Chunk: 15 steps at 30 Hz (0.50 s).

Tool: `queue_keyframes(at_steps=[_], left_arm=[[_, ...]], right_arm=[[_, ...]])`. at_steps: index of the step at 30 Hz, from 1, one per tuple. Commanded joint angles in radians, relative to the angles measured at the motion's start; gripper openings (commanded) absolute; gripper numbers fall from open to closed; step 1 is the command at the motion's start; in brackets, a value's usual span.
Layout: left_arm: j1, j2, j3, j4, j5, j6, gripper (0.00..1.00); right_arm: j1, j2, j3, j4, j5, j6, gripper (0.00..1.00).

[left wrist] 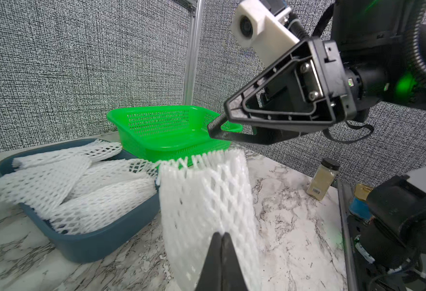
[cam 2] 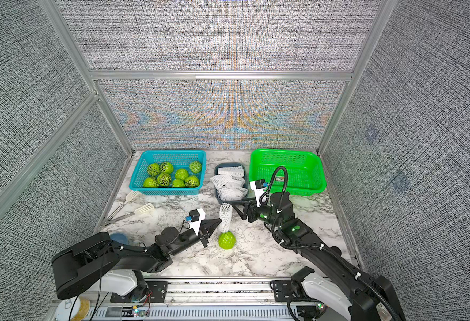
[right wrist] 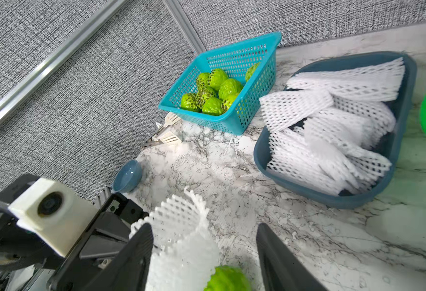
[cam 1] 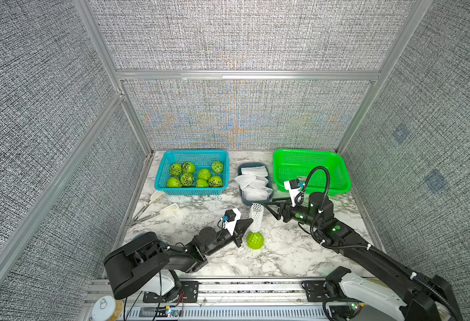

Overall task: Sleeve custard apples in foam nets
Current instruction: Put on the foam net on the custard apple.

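One bright green custard apple (cam 1: 255, 240) (cam 2: 226, 240) sits on the marble table. A white foam net (cam 1: 256, 216) (cam 2: 225, 216) stands upright over it, and its lower end meets the fruit's top. My left gripper (cam 1: 251, 221) (left wrist: 220, 235) is shut on the net's side, low down. My right gripper (cam 1: 269, 203) (right wrist: 202, 226) is open just right of the net's upper end. In the right wrist view the net (right wrist: 179, 226) lies between its fingers against one of them, with the apple (right wrist: 227, 278) below. Several more custard apples (cam 1: 187, 179) lie in a teal basket (cam 1: 161, 178).
A grey-blue tray (cam 1: 249, 203) behind the net holds several flat foam nets (cam 1: 253, 180). A green basket (cam 1: 311, 169) stands at the back right. White slotted tongs (cam 1: 156, 208) lie at the left. A small blue bowl (right wrist: 127, 177) and a spice jar (left wrist: 321, 179) stand near the table's edges.
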Motion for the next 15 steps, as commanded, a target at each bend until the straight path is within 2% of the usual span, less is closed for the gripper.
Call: queue_keyframes(at_steps=[1,10,15], left_arm=[[-0.008,-0.010,-0.012,0.024,-0.008,0.029,0.00],[-0.036,0.063,-0.026,0.108,-0.005,0.062,0.00],[-0.041,0.066,-0.023,0.085,-0.012,0.060,0.00]], right_arm=[[-0.001,0.001,-0.004,0.020,0.022,0.005,0.66],[0.002,0.019,-0.018,0.026,-0.008,0.018,0.66],[0.006,0.028,-0.019,0.015,0.001,0.016,0.67]])
